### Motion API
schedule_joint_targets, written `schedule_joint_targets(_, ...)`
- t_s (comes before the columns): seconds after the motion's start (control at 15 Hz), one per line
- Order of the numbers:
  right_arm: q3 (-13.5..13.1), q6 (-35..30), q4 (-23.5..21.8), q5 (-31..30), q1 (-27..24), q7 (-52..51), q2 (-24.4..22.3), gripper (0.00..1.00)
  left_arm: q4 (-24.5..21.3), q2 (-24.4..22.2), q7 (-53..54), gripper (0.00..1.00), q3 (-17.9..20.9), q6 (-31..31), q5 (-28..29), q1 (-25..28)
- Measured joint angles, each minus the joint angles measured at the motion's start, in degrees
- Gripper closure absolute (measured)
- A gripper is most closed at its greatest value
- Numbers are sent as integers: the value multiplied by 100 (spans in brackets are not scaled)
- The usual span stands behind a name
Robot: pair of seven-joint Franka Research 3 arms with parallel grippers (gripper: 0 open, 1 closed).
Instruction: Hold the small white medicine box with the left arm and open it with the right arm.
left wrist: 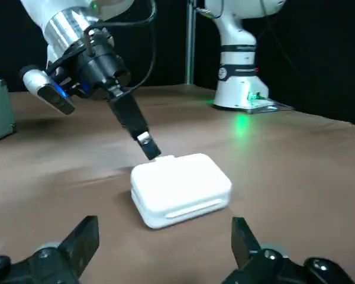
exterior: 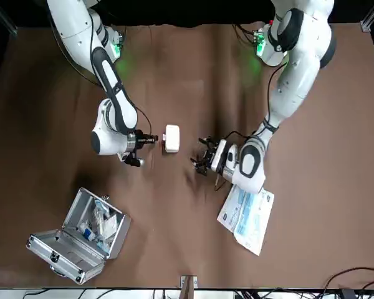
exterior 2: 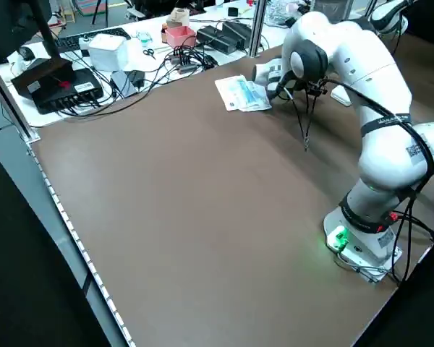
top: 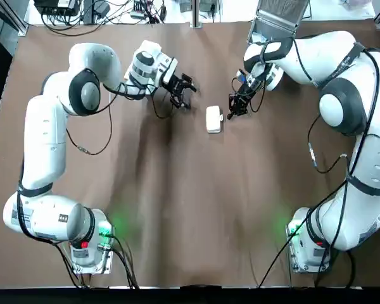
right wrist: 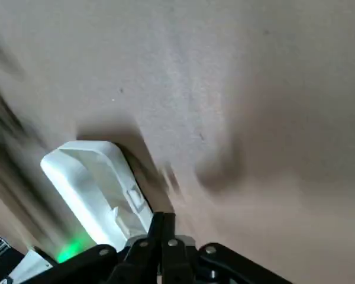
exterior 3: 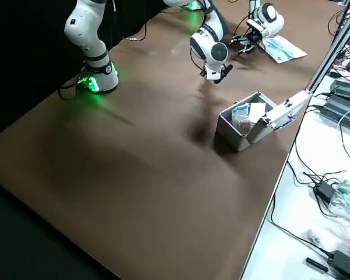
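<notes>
A: State of the left tool (top: 183, 92)?

B: Fingers spread wide, gripping nothing; it sits low, near the small white medicine box (top: 214, 118) and facing it, probably so the fingers can straddle and steady it.

A: And the right tool (top: 232, 109)?

B: Fingers pressed together into one thin tip; the tip meets the box's far edge by a small tab, apparently to pry the lid.

A: Box location?

B: Flat on the worktop (top: 177, 202) between both tools; lid appears down; hold not yet made.

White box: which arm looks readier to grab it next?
Left. The left gripper is open and faces the white box; the right gripper is shut, its tip at the box's edge.
</notes>
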Motion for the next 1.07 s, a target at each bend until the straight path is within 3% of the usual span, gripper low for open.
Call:
schedule_joint_targets(0.27,14,-9,47,4,6,-167,1,99,139,147,27,1,-1,588,-350,-420)
schedule_joint_targets(1.07,131,-102,262,58,15,-317,273,99,268,371,27,6,-3,1243,-519,-886)
